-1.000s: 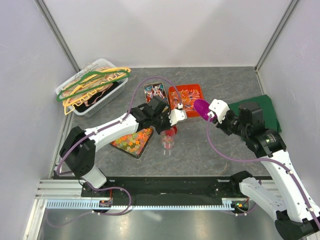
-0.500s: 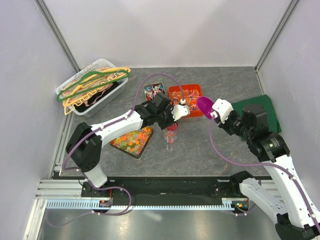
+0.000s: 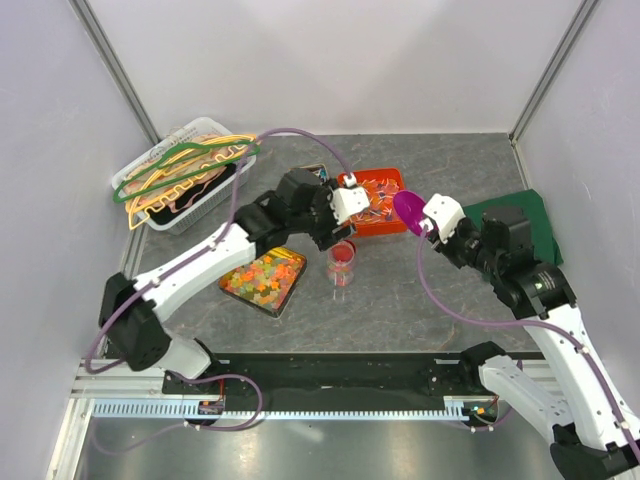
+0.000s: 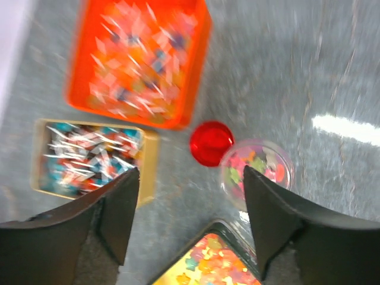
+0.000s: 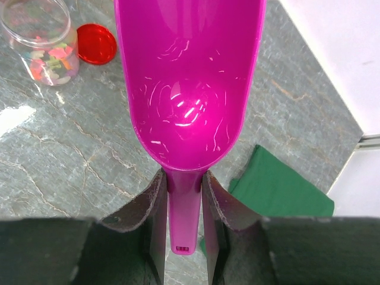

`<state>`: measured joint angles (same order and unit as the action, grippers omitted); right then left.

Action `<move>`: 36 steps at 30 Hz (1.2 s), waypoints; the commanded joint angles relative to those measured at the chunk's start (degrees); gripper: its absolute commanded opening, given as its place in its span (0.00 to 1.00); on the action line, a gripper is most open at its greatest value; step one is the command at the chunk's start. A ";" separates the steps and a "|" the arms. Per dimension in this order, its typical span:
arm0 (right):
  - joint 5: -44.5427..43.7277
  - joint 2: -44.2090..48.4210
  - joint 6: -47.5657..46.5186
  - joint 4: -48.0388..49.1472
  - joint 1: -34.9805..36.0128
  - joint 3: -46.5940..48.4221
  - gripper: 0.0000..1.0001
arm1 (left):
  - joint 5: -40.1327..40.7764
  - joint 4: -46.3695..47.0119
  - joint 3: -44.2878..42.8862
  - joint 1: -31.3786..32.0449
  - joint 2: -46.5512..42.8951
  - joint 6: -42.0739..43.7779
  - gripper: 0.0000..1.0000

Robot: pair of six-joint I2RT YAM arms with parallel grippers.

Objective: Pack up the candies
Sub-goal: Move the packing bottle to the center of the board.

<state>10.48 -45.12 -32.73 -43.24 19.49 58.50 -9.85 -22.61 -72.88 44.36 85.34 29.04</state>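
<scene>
So, left gripper [image 4: 190, 172]: hung over table with jaws wide apart, nothing between them, above red lid [image 4: 211, 143] and jar [image 4: 236, 193].
Right gripper [image 5: 184, 205]: was clamped on handle of purple scoop [image 5: 190, 89].
Candies [image 4: 139, 59]: lay in orange tray [image 4: 197, 77], small tan tray [image 4: 149, 163] and rectangular tray [image 3: 276, 306]; a few inside jar.
Red lid: lay flat, just beside jar.

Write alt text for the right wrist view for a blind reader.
An empty magenta scoop, handle clamped in the right tool, fills the view above a grey table. A clear jar with some candies and a red lid sit top left; green cloth lower right.
</scene>
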 commanded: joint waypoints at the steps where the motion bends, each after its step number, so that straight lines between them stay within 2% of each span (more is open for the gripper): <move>1: -1.86 -3.21 0.39 3.69 -0.24 1.26 0.00 | -5.52 1.34 -3.84 -3.30 -6.94 -5.37 0.81; 5: -2.30 -4.80 0.47 6.14 -0.24 1.00 0.00 | -16.23 1.17 -4.99 -8.14 -8.17 -10.48 0.85; 12: -2.83 -7.70 -2.25 7.56 1.25 0.30 0.00 | -23.10 -1.20 -9.90 -11.66 -2.64 -18.57 0.85; 17: -14.42 -10.86 -5.06 9.93 9.59 -0.67 0.00 | -28.90 -2.79 -14.65 -12.01 2.98 -22.62 0.85; 25: -20.76 -14.64 -5.85 13.97 14.70 -0.93 0.00 | -38.48 -2.53 -16.68 -12.72 6.06 -25.78 0.85; 32: -24.54 -16.40 -5.06 15.38 20.15 -0.76 0.00 | -38.76 -2.18 -17.21 -12.72 8.17 -26.58 0.85; 36: -25.77 -17.10 -5.06 14.77 21.73 1.79 0.00 | -38.14 -2.09 -17.03 -12.54 9.23 -26.66 0.81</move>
<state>-12.10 -62.00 -37.91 -30.76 39.97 57.10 -46.61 -25.21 -87.85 31.79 93.51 4.40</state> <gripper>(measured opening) 0.316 0.837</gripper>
